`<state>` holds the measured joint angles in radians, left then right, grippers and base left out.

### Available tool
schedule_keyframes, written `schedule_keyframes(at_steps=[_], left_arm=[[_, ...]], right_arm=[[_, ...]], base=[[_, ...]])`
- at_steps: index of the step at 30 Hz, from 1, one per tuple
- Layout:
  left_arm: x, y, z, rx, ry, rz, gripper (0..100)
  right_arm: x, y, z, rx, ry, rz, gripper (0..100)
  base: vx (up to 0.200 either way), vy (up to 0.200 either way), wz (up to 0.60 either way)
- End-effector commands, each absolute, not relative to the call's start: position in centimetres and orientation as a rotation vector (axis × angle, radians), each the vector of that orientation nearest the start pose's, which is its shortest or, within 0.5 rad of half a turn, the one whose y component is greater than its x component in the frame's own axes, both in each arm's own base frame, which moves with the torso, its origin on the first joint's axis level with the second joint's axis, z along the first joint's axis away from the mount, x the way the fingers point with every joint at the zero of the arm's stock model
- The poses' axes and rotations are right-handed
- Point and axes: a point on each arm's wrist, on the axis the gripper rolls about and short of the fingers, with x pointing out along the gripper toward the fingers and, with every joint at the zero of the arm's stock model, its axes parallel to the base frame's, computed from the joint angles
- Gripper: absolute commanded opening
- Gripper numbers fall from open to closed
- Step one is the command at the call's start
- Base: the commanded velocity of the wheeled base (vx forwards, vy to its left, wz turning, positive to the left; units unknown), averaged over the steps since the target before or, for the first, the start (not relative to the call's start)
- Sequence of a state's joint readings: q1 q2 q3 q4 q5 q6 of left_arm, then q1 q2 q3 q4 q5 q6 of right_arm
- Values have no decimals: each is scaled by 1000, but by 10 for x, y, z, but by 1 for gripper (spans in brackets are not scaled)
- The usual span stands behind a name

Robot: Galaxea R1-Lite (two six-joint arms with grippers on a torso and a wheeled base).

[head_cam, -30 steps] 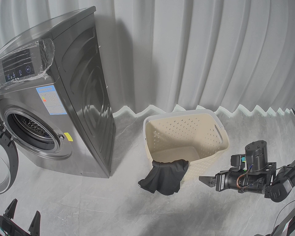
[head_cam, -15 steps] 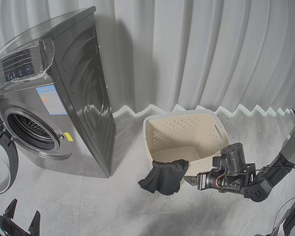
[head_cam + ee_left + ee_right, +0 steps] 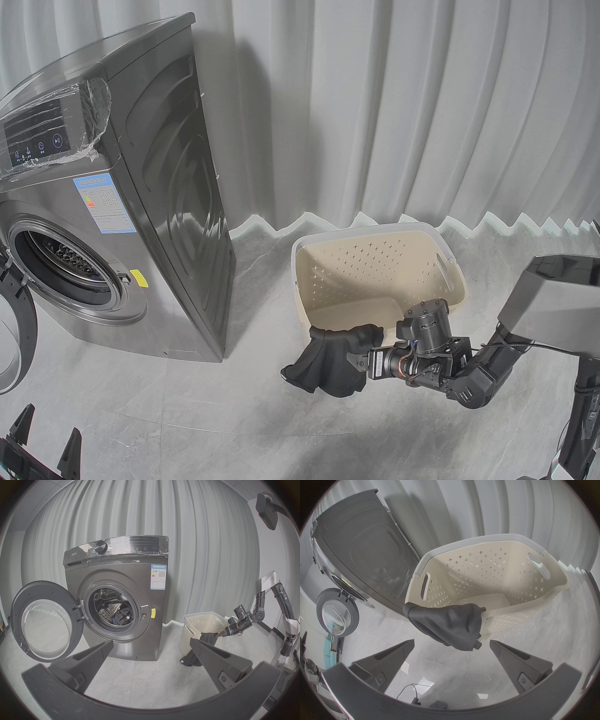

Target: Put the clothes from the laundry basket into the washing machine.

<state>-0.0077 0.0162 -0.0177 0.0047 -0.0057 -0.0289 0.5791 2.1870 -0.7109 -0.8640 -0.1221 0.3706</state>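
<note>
Right claw (image 3: 360,363) has swung in from the right over the last second and now sits right at the right edge of the dark garment (image 3: 331,369). Its fingers are spread wide and not gripping anything; from the wrist view the cloth hangs just ahead of the gap between them. The garment is draped over the near rim of the laundry basket (image 3: 375,269), mostly hanging down the outside toward the floor (image 3: 219,406). The basket stands to the right of the washing machine (image 3: 169,187), whose door (image 3: 47,620) is swung open to the left, and some dark clothes (image 3: 121,616) are already in the drum. Left claw (image 3: 51,422) hovers at the near left, in front of the machine, also spread open and holding nothing.
</note>
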Motion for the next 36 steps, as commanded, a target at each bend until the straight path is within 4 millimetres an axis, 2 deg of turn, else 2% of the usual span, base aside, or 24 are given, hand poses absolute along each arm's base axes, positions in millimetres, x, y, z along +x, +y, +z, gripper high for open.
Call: schedule_keyframes(at_steps=[1, 9, 15, 21, 22, 27, 31, 36], left_arm=[[-23, 0, 76, -29, 2, -14, 100], [-23, 0, 76, -29, 2, -14, 100], [-23, 0, 76, -31, 2, -14, 100], [-23, 0, 76, -31, 2, -14, 100], [-23, 0, 76, -31, 2, -14, 100], [-23, 0, 76, -31, 2, -14, 100], [-23, 0, 76, -31, 2, -14, 100], [-23, 0, 76, -32, 2, -14, 100]], right_arm=[[312, 200, -7, 131, 672, 320, 100], [335, 205, -20, 147, 647, 303, 100], [346, 210, -19, 157, 610, 287, 100], [348, 211, -17, 165, 598, 286, 100], [348, 212, -17, 170, 594, 288, 0], [349, 213, -14, 188, 551, 301, 0], [344, 215, -15, 194, 562, 306, 0], [333, 219, -5, 206, 548, 328, 0]], base=[[0, 0, 0], [0, 0, 0], [0, 0, 0], [0, 0, 0], [0, 0, 0], [0, 0, 0], [0, 0, 0], [0, 0, 0]])
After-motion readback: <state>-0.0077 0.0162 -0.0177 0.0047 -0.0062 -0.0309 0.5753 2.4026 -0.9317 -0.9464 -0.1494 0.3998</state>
